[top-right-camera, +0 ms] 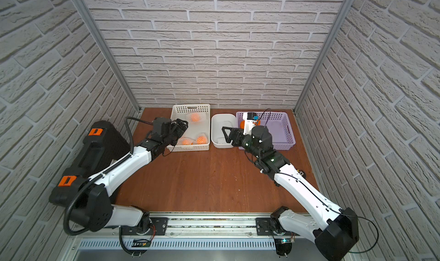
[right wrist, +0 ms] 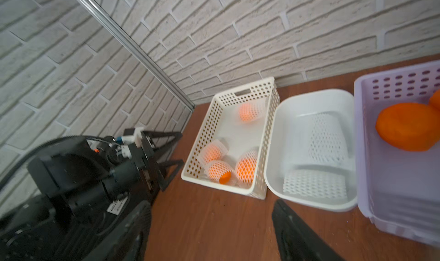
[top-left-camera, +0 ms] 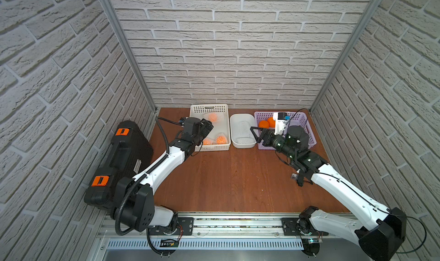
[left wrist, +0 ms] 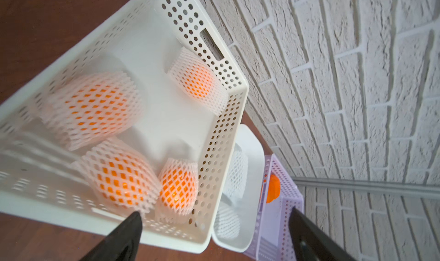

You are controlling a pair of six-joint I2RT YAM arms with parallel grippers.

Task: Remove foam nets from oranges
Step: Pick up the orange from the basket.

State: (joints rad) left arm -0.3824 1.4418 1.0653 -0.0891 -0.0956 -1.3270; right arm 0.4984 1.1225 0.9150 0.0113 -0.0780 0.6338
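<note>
At the back of the tabletop (top-left-camera: 226, 176), side by side: left basket (top-left-camera: 208, 110) with four netted oranges (left wrist: 97, 107), middle tub (top-left-camera: 235, 121) with two empty nets (right wrist: 327, 138), right basket (top-left-camera: 302, 119) with two bare oranges (right wrist: 407, 126). A case (top-left-camera: 123, 157) lies at the far left.

Both arms reach forward, left tool (top-left-camera: 208, 131) and right tool (top-left-camera: 254, 135) gaping, empty.

Four oranges in foam nets (left wrist: 95, 105) are sitting in the one white perforated basket (left wrist: 221, 138), two bare oranges (right wrist: 407, 126) are lying in the single purple basket (right wrist: 392, 81), and two empty nets (right wrist: 328, 138) are resting in the one white tub (right wrist: 309, 100). One black case (top-left-camera: 123, 157) with two orange latches (top-left-camera: 122, 131) is sitting at the left side.
</note>
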